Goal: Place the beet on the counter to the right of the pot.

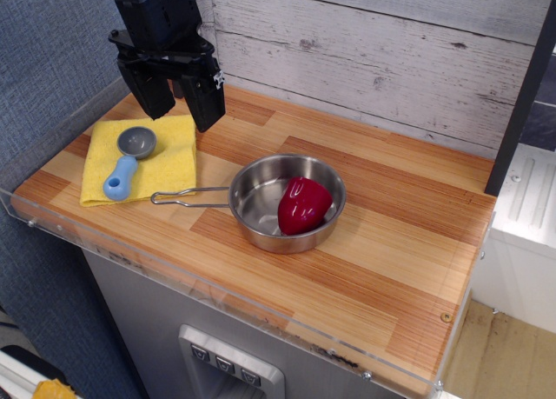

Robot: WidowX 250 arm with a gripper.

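Observation:
The beet (303,206), glossy dark red, lies inside the pot (261,209), leaning against its right wall. The pot is a shallow steel pan in the middle of the wood-striped counter (391,242), its thin wire handle (187,196) pointing left. My gripper (181,103) hangs over the back left of the counter, above the yellow cloth's far edge. Its two black fingers are spread apart and hold nothing. It is well to the upper left of the pot and the beet.
A yellow cloth (169,164) lies at the left with a grey-and-blue scoop (129,160) on it. A clear acrylic edge (261,316) runs along the counter's front. A whitewashed plank wall stands behind. Bare counter lies to the right of the pot.

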